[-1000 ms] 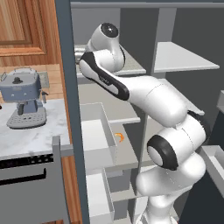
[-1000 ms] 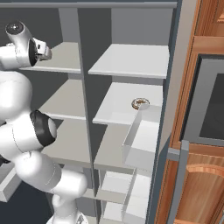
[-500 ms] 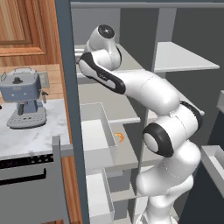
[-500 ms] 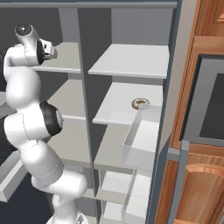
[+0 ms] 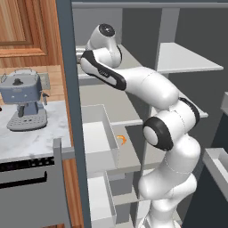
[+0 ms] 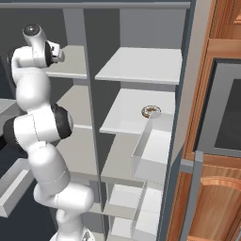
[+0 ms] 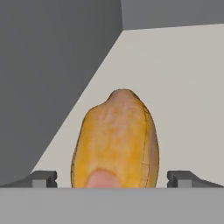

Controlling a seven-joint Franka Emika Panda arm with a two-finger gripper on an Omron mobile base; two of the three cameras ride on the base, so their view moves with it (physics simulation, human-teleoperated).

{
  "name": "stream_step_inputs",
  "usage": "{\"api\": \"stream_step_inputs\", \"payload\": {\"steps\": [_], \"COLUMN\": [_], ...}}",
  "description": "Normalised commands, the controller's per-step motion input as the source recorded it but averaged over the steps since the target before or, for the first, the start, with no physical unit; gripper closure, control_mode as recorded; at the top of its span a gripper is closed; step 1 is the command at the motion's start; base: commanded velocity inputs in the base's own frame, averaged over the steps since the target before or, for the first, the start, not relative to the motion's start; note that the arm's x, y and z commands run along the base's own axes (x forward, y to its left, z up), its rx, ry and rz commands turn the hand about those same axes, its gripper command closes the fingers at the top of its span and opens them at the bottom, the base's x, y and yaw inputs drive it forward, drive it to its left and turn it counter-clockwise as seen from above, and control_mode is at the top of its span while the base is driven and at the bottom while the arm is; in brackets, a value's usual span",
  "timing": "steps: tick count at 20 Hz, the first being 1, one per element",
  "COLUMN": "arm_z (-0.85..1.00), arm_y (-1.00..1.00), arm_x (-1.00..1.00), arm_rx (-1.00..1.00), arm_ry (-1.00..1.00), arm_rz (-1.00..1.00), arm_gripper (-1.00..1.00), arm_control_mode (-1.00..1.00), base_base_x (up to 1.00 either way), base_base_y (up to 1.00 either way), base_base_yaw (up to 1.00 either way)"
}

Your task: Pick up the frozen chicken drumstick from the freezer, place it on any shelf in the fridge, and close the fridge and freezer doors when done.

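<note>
The gripper (image 7: 112, 179) stands spread, its 2 fingertips (image 7: 43, 178) flanking the frozen chicken drumstick (image 7: 114, 141), which lies on a pale shelf (image 7: 183, 87) inside the freezer (image 5: 95, 95), near its grey wall.

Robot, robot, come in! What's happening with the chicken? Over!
Gripper open, one finger each side of drumstick. Drumstick lying on freezer shelf, not grabbed yet. Nothing in the way.

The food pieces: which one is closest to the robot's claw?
The golden-brown chicken drumstick, on the pale shelf between the tips of the open claw. The ringed doughnut is in the other compartment; the tiny orange piece lies lower down.
</note>
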Motion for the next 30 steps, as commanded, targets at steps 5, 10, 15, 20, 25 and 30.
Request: {"api": "stream_step_inputs", "payload": {"steps": [5, 10, 15, 20, 25, 30], "arm_z": [-0.31, -0.19, 0.0, 0.0, 0.11, 0.29], "arm_y": [0.01, 0.0, -0.01, -0.28, -0.46, -0.64], "arm_x": [0.02, 0.0, -0.05, -0.8, -1.0, -1.0], "arm_rx": [-0.04, -0.01, 0.0, 0.1, 0.17, 0.21], "arm_ry": [0.01, 0.0, -0.01, -0.22, -0.37, -0.3], "arm_rz": [0.0, 0.0, 0.0, 0.0, 0.0, 0.0], "arm_gripper": [1.0, 1.0, 1.0, 1.0, 1.0, 1.0], "arm_control_mode": [-1.0, -1.0, -1.0, -1.0, -1.0, -1.0], "base_base_x": [0.0, 0.0, 0.0, 0.0, 0.0, 0.0], "base_base_y": [0.0, 0.0, 0.0, 0.0, 0.0, 0.0], "base_base_yaw": [0.0, 0.0, 0.0, 0.0, 0.0, 0.0]}}
